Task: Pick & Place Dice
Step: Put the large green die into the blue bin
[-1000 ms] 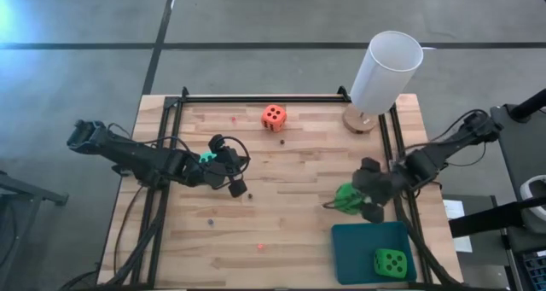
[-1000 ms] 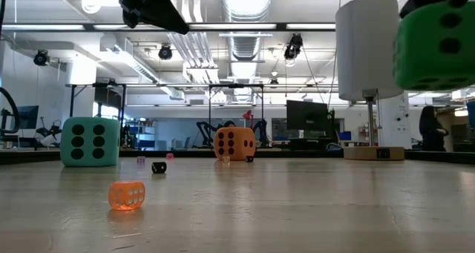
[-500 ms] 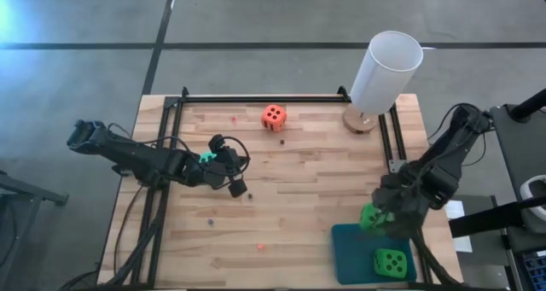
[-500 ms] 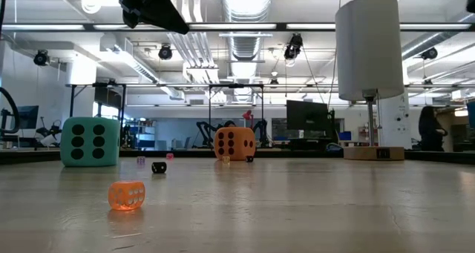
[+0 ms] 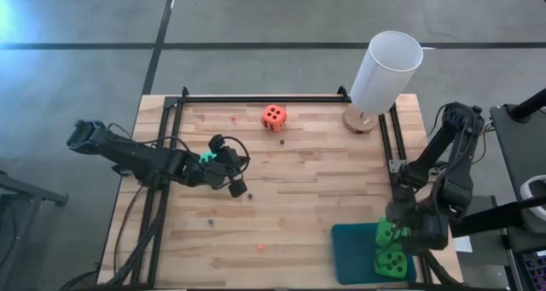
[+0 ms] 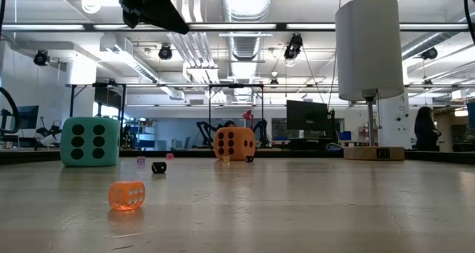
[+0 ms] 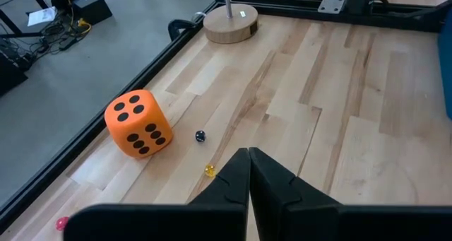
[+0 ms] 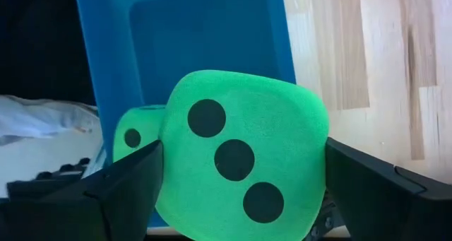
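My right gripper (image 5: 386, 233) hangs over the teal tray (image 5: 354, 248) at the table's near right corner, shut on a bright green die (image 8: 244, 163) that shows three pips. A second green die (image 5: 391, 261) lies in the tray. The orange-red die (image 5: 274, 117) rests on the wood near the far edge. A turquoise die (image 6: 90, 142) sits on the table under my left arm. My left gripper (image 7: 248, 172) hangs shut and empty above the table's left middle. My right gripper pinches the green die by two opposite sides (image 8: 175, 167), one finger (image 8: 113, 188) on each. The fingers come from above and point steeply down. The die is lifted clear above the tray, its three-pip face toward the wrist camera.
A tall white cylinder (image 5: 384, 73) stands on a round wooden base (image 7: 231, 23) at the far right. Tiny dice lie scattered on the wood: a translucent orange one (image 6: 126, 195), a dark one (image 7: 200, 136), a yellow one (image 7: 209, 170). Black rails (image 5: 256, 98) border the table.
My right gripper has swung with the green die from the table's right middle toward the near edge and now hangs over the tray. It has turned about and tipped further down on the way. The die has left the low view.
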You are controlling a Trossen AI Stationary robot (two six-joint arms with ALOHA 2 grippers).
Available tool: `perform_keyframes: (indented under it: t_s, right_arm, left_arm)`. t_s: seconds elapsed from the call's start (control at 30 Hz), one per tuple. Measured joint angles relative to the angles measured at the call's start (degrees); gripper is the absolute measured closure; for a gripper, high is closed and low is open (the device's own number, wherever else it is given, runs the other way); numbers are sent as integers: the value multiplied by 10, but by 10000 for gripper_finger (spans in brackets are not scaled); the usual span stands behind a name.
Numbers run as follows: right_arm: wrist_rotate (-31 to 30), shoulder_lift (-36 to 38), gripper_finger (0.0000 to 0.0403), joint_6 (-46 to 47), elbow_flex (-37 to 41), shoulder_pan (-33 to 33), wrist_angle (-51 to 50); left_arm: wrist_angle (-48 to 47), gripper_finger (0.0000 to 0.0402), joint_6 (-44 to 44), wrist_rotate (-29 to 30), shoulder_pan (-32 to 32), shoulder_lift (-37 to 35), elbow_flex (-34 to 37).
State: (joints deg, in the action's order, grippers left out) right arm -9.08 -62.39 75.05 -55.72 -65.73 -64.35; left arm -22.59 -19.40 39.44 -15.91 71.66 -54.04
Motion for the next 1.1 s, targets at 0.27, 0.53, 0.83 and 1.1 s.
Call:
perform_keyframes:
  t_s: [0.27,0.53,0.83,1.1]
  right_arm:
    - [6,-29,51,0,0,-5,1]
    - [6,-33,44,0,0,-5,4]
    - [32,-33,44,-9,0,-6,11]
    - [47,-33,44,-28,0,-8,36]
  left_arm:
    - [0,391,0,0,0,0,0]
    - [0,391,0,0,0,0,0]
    - [0,391,0,0,0,0,0]
    - [0,391,0,0,0,0,0]
